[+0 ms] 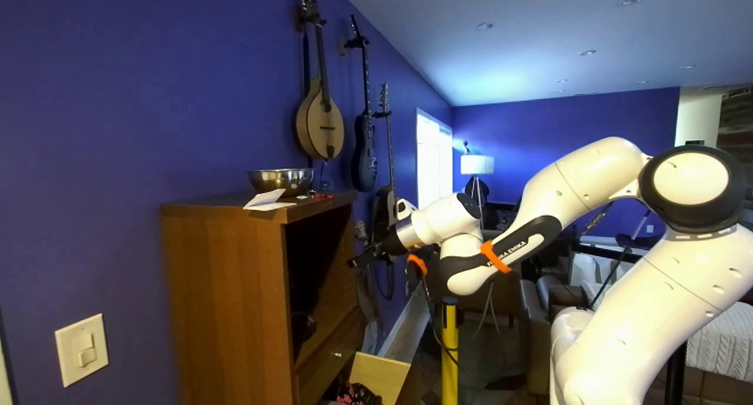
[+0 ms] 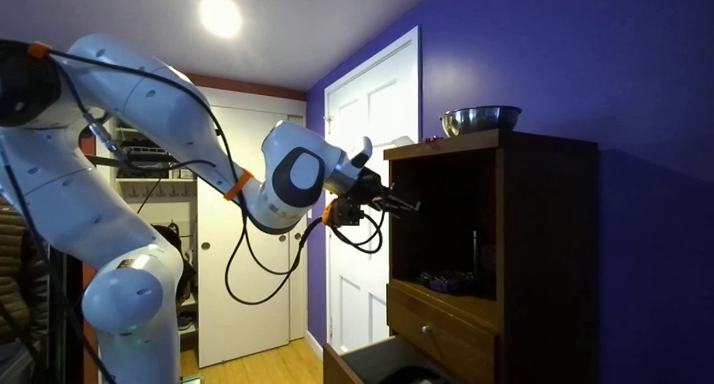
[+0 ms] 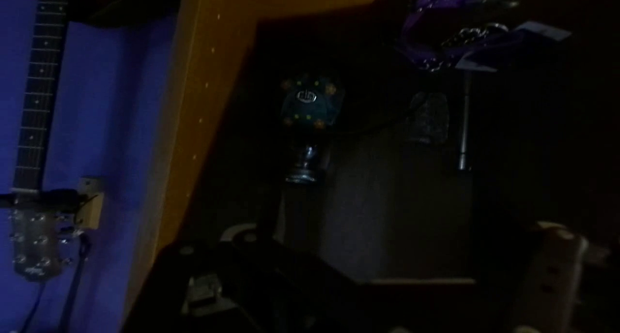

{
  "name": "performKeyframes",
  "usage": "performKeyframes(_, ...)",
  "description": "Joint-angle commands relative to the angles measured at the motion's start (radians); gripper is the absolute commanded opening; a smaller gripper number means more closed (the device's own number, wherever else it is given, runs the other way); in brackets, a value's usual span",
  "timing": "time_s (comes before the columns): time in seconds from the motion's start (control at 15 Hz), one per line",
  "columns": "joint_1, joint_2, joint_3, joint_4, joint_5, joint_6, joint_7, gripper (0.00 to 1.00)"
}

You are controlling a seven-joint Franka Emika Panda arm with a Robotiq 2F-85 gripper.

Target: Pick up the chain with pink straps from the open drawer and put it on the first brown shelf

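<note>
Hand [image 2: 408,207] is hovering before the upper compartment of a reddish-brown wooden cabinet [image 2: 549,244] in an exterior view, its jaws standing apart, released. A chain with purple straps [image 2: 446,282] is lying on the first brown shelf [image 2: 474,305], near an upright metal rod [image 2: 474,250]. A steel bowl [image 2: 481,119] is resting on the cabinet's top.

In an exterior view, the light-tan drawer [image 1: 383,369] is standing pulled out. A pink-and-black bundle [image 1: 355,393] is lying inside it, cut off at the lower edge; its pink is matching the task's straps, but a chain is not showing clearly there. Folded white paper [image 1: 267,202] is lying near the bowl, and a teardrop-bodied stringed instrument [image 1: 320,125] is hanging on the blue wall [image 1: 141,99].

In the dim wrist view, the fingers [image 3: 554,270] are showing wide apart, the purple straps are showing near the upper edge, and a guitar headstock [image 3: 36,241] is hanging outside the cabinet.
</note>
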Motion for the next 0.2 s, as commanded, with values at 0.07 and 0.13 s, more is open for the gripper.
performKeyframes(0.07,0.048,-0.076,-0.081,0.008,-0.063,-0.007,0.028,1.00)
performKeyframes(0.13,0.053,-0.103,-0.099,0.006,-0.071,-0.009,0.026,1.00)
